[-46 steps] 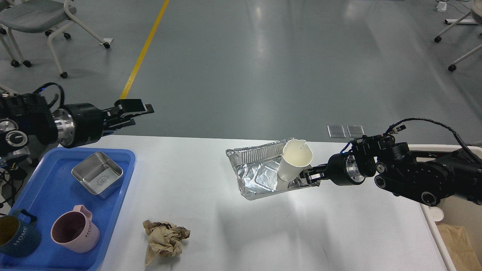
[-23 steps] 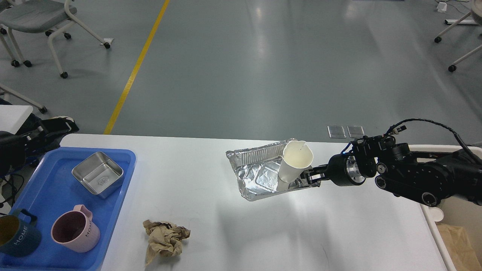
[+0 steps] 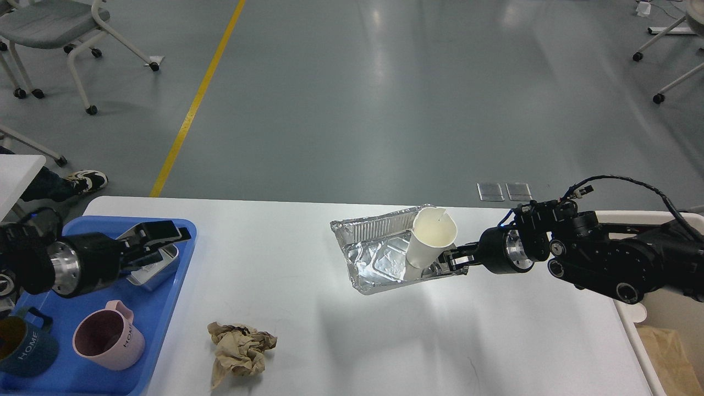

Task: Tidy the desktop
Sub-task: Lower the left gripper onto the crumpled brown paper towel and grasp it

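Foil tray (image 3: 379, 264) with paper cup (image 3: 432, 239), lifted above the desktop (image 3: 308, 308) — light, easily crumpled.
Right gripper (image 3: 452, 260) clenched on the tray's right rim — its stiffest hold; left gripper (image 3: 165, 242): open, empty.

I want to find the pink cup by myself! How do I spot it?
Look at the blue tray at the left end of the desktop. The pink mug sits near its front. It has "HOME" on its side, like the dark blue mug left of it; only colour tells them apart.
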Motion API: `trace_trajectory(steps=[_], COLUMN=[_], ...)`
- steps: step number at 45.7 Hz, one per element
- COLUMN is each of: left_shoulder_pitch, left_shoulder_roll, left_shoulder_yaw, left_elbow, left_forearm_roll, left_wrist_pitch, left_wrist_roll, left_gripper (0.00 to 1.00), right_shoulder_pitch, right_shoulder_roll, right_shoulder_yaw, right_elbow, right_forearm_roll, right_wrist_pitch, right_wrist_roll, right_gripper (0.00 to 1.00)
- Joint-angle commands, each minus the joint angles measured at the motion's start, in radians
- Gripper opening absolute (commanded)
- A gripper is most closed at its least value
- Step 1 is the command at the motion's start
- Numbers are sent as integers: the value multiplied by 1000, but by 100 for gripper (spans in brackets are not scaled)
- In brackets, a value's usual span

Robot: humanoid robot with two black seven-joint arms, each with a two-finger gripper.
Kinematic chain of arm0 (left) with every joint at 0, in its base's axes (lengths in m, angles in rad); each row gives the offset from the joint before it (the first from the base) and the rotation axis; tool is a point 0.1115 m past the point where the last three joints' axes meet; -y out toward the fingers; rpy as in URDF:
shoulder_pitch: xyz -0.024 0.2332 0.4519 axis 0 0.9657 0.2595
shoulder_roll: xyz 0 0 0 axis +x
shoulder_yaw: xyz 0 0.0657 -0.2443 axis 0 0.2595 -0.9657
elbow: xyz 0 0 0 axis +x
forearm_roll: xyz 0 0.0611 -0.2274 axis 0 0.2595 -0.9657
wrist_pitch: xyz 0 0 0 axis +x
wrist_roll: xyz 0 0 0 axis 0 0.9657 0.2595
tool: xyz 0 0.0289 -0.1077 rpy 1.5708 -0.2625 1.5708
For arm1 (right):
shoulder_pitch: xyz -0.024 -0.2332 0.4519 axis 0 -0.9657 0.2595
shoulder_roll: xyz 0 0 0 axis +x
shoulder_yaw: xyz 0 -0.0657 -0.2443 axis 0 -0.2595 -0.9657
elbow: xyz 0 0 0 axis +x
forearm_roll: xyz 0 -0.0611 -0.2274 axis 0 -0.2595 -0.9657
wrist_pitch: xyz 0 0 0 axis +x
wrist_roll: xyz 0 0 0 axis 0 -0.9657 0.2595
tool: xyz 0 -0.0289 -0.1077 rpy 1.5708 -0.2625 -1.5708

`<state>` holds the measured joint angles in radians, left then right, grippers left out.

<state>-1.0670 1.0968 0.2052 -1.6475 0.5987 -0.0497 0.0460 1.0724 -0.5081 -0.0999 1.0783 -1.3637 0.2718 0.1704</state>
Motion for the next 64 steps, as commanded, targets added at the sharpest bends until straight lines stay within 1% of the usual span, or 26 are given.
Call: trace_trajectory(steps=[1, 6, 9, 14, 33, 45, 50, 57, 64], left_shoulder_pitch=[7, 7, 7, 13, 74, 139, 171, 179, 182], left_shoulder_roll=[-54, -57, -55, -61, -167, -235, -270, -310, -318], left_shoulder_yaw=[48, 85, 101, 121, 172, 183, 183, 183, 181], left_elbow=[2, 2, 0, 2, 61, 106, 146, 184, 209], left_forearm_roll=[13, 33, 47, 87, 98, 105, 108, 110, 110], left_wrist_pitch=[-1, -7, -7, -6, 10, 39, 59, 59, 73], left_wrist_roll=[0, -2, -12, -14, -5, -9, -12, -14, -14], left_gripper=[85, 90, 93, 94, 94, 94, 94, 94, 94], right_shoulder_pitch=[0, 0, 0, -2, -8, -8, -8, -11, -12], right_shoulder_roll=[-4, -4, -3, 3, 3, 2, 0, 0, -4], right_shoulder_yaw=[0, 0, 0, 0, 2, 2, 2, 3, 8], right_elbow=[2, 0, 0, -1, -1, 0, 0, 0, 2], right_forearm_roll=[0, 0, 0, -2, -2, -2, -2, -2, 0], right_wrist_pitch=[0, 0, 0, 0, -2, -2, -2, -2, -2], right_wrist_roll=[0, 0, 0, 0, 1, 0, 0, 1, 1], right_gripper=[0, 0, 0, 0, 0, 0, 0, 0, 0])
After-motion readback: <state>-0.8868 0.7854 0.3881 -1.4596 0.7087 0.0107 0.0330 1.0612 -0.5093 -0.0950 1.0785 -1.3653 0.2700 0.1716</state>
